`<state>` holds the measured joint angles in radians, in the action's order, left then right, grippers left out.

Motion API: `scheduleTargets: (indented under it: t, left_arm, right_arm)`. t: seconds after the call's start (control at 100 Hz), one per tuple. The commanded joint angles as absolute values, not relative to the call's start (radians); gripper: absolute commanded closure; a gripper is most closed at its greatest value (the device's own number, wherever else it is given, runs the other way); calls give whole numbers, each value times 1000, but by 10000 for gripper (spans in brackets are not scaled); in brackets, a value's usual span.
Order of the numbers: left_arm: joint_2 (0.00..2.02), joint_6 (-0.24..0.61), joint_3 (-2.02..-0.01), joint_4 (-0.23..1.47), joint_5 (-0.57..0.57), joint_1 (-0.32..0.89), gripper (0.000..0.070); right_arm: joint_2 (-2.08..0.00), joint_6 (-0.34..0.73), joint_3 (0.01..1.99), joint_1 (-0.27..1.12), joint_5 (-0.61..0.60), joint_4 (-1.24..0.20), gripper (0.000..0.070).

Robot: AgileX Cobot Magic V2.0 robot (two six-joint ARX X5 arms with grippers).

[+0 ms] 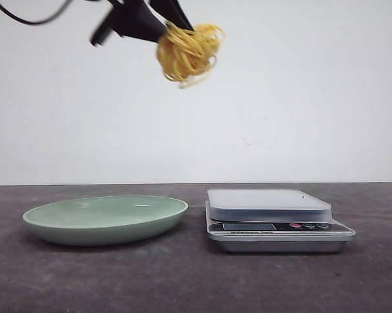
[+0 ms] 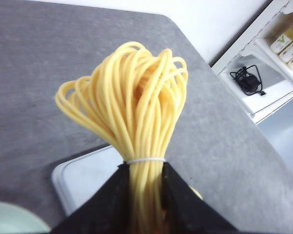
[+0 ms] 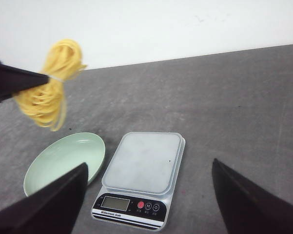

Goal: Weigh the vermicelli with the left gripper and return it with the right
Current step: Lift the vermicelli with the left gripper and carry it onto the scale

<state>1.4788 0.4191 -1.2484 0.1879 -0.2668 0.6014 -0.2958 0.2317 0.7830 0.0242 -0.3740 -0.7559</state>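
Observation:
My left gripper [image 1: 158, 31] is shut on a bundle of yellow vermicelli [image 1: 188, 52] and holds it high in the air, above the gap between the green plate [image 1: 104, 219] and the scale [image 1: 274, 218]. In the left wrist view the fingers [image 2: 112, 195] pinch the vermicelli [image 2: 131, 102] just below a white tie, with a corner of the scale's platform [image 2: 87, 178] beneath. In the right wrist view my right gripper [image 3: 146, 195] is open and empty, above the scale [image 3: 144, 165]. The vermicelli [image 3: 48, 92] and plate [image 3: 63, 161] show there too.
The scale has a blank display and a red button [image 3: 141, 205]. A white wall stands behind the dark table [image 1: 196, 280]. In the left wrist view the table's edge, a white shelf with boxes [image 2: 287, 41] and a black cable [image 2: 246, 80] lie beyond.

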Motion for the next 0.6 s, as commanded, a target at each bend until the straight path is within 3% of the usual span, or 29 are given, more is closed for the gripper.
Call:
scheduleTargets:
  t: [0.0, 0.25, 0.59]
  left_arm:
    - [1541, 470, -1271, 154, -275, 626, 697]
    - [1736, 596, -1272, 17, -290, 684, 697]
    - [1906, 623, -1273, -23, -339, 709, 697]
  right_arm:
    - [-299, 224, 801, 24, -377, -749, 189]
    - [-299, 224, 801, 24, -377, -749, 189]
    - [-299, 224, 801, 24, -377, -764, 188]
